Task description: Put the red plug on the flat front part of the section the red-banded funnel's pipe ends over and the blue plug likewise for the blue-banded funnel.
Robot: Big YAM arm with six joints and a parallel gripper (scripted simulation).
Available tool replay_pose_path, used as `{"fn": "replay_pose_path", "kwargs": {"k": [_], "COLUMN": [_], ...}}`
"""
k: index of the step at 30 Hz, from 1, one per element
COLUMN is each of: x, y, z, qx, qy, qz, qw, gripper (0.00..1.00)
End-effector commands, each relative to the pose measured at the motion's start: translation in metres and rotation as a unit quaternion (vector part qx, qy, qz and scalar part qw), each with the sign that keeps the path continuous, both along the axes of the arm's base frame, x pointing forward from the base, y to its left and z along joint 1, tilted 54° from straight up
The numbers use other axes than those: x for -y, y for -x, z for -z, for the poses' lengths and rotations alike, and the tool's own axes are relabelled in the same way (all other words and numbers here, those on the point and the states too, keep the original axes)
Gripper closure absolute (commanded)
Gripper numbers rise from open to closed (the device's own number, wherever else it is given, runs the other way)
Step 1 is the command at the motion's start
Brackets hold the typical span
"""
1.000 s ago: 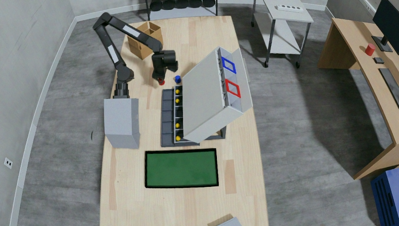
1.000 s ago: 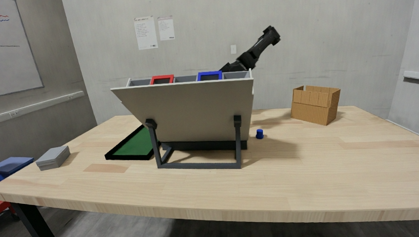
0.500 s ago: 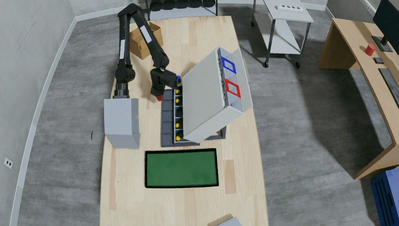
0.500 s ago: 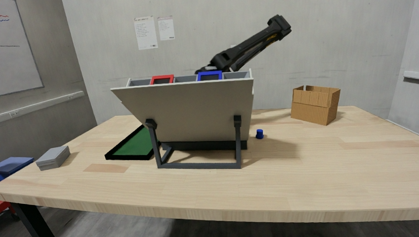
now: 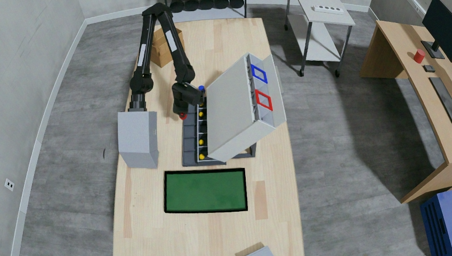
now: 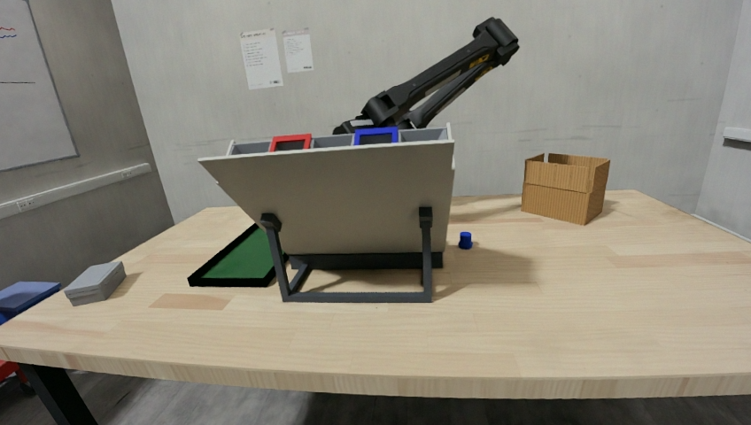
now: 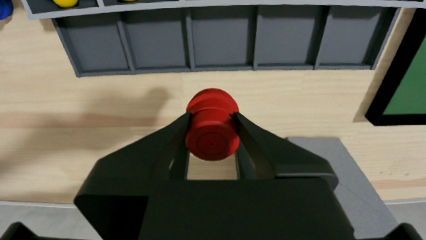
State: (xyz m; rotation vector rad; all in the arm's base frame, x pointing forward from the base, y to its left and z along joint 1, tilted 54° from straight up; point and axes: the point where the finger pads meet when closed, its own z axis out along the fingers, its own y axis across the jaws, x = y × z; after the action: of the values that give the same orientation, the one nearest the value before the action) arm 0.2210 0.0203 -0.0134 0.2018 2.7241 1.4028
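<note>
My gripper (image 7: 212,119) (image 5: 182,115) is shut on the red plug (image 7: 211,126) (image 5: 182,114). It holds the plug above the wood just outside the dark tray's row of flat front sections (image 7: 222,42) (image 5: 189,136). In the exterior view the gripper is hidden behind the cover (image 6: 336,200). The blue plug (image 5: 201,87) (image 6: 464,240) (image 7: 4,10) stands on the table at the tray's far end. Several yellow marbles (image 5: 200,113) (image 7: 65,2) lie in the sections under the grey cover (image 5: 231,104). The red-banded funnel (image 5: 264,100) (image 6: 290,142) and the blue-banded funnel (image 5: 259,73) (image 6: 375,135) sit along the cover's top.
A green mat with a black rim (image 5: 205,190) (image 6: 239,260) (image 7: 410,90) lies beyond the tray's near end. The arm's grey base box (image 5: 138,139) (image 7: 350,175) stands beside the tray. A cardboard box (image 5: 161,47) (image 6: 566,187) stands at the far end. A small grey box (image 6: 96,282) lies near the table corner.
</note>
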Motion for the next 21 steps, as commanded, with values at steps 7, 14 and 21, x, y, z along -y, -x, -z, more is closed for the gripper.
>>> {"fn": "replay_pose_path", "kwargs": {"k": [7,14,21], "x": [0.0177,0.0183,0.0189], "y": [-0.0181,-0.0177,-0.0173], "z": [0.0034,0.0037,0.0040], "qx": [0.026,0.016,0.008], "qy": [0.012,0.007,0.003], "qz": [0.002,0.002,0.002], "qw": [1.000,1.000,1.000], "gripper": [1.00,1.00,1.00]}}
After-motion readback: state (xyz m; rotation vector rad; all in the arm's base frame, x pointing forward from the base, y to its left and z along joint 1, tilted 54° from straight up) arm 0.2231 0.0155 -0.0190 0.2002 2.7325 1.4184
